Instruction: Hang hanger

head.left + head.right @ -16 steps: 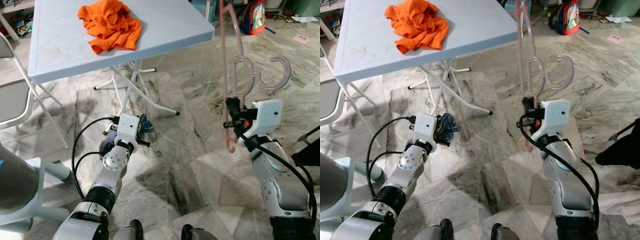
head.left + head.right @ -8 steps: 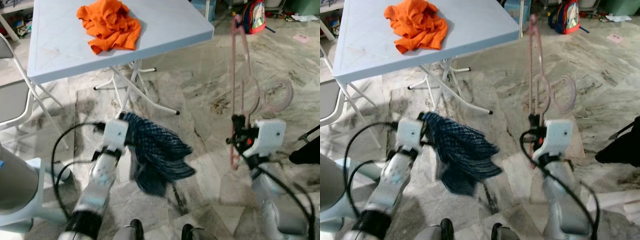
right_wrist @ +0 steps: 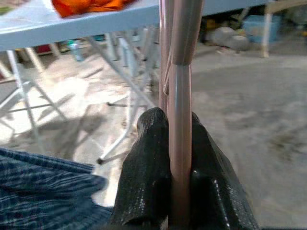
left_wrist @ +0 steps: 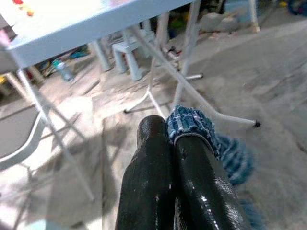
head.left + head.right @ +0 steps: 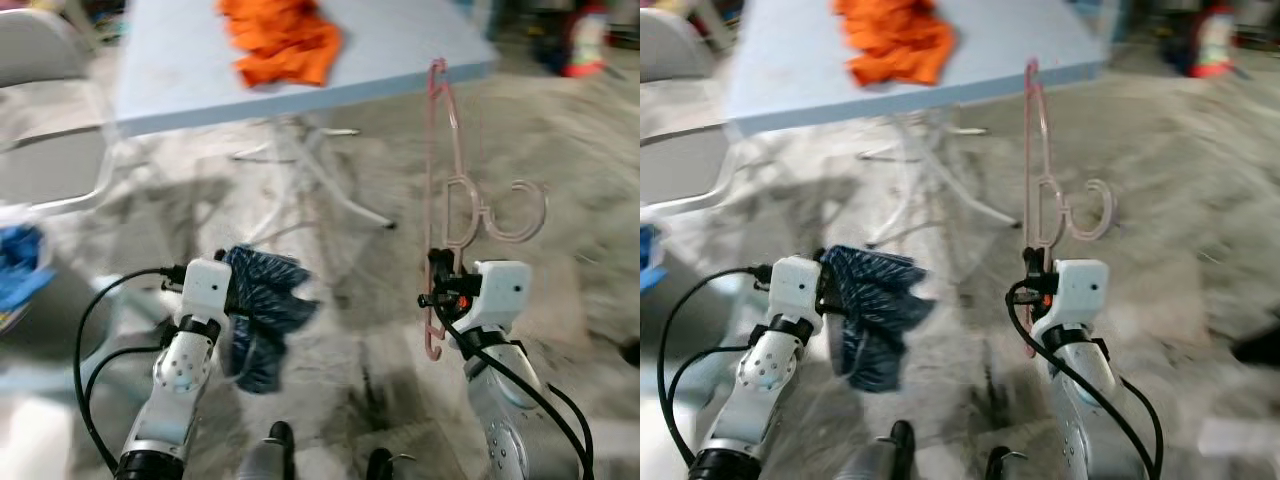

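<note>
A pink plastic hanger (image 5: 447, 190) stands upright in front of me, its hook curling out to the right. My right gripper (image 5: 437, 277) is shut on the hanger's (image 3: 179, 120) lower bar. My left gripper (image 5: 228, 290) is shut on a dark blue checked cloth (image 5: 259, 315), which hangs down from it above the floor. In the left wrist view the cloth (image 4: 191, 125) bunches at the fingertips (image 4: 158, 139). An orange garment (image 5: 281, 40) lies crumpled on the pale blue folding table (image 5: 180, 70) ahead.
A folding chair (image 5: 55, 150) stands at the left of the table, with a blue item (image 5: 20, 262) on something pale below it. The table's white legs (image 5: 315, 180) spread over the marble floor. A red bag (image 5: 580, 50) sits far right.
The camera has swung, so the table now sits further right and the picture is blurred. The blue cloth hangs closer to my left gripper and no longer flares out wide.
</note>
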Robot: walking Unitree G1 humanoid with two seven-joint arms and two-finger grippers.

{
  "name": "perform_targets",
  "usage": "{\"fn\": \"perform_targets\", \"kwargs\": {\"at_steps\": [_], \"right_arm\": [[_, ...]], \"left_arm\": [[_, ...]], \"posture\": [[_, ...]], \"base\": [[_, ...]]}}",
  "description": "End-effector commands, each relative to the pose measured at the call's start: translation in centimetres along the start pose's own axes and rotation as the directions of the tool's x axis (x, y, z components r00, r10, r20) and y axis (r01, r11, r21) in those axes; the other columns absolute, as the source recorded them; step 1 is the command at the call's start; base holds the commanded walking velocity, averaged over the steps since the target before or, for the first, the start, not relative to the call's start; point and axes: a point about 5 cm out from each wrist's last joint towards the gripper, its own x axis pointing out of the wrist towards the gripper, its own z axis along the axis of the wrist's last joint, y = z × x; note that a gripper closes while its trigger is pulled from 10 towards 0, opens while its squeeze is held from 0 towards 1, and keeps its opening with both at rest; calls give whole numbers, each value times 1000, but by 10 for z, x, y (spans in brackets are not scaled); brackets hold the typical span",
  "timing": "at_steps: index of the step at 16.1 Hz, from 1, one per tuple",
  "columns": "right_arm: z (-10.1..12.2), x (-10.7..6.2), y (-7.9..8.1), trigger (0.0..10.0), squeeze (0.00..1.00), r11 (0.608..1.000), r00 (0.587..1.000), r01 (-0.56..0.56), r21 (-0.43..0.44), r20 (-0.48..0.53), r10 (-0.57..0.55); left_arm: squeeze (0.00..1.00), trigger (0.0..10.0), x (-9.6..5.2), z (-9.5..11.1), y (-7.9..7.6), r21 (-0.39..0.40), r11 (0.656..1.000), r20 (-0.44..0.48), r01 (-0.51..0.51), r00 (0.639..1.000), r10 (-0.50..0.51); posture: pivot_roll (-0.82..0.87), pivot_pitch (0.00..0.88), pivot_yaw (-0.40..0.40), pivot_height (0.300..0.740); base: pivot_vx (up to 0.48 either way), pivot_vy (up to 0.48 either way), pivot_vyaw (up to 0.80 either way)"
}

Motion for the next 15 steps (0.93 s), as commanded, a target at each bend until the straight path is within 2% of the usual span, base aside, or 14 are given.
{"fn": "perform_targets", "kwargs": {"at_steps": [1,8,10,15], "right_arm": [[4,0,-2,10000,0,1000,1000,3,4,17,-3],[14,3,-2,10000,0,1000,997,3,-17,74,-1],[15,4,0,10000,0,1000,997,-6,-28,79,8],[20,5,1,10000,0,999,995,-13,-39,103,17]], "left_arm": [[0,10000,1,3,1,-5,1000,7,3,1000,-3],[0,10000,16,35,-4,-58,998,85,36,996,-31],[0,10000,18,38,-4,-65,997,88,40,996,-34],[0,10000,25,67,-7,-87,995,173,52,984,-36]], "posture": [[16,225,60,740],[20,210,63,740],[22,207,64,740],[23,211,62,740]], "base": [[255,0,0],[331,0,0],[379,247,0],[388,251,0]]}}
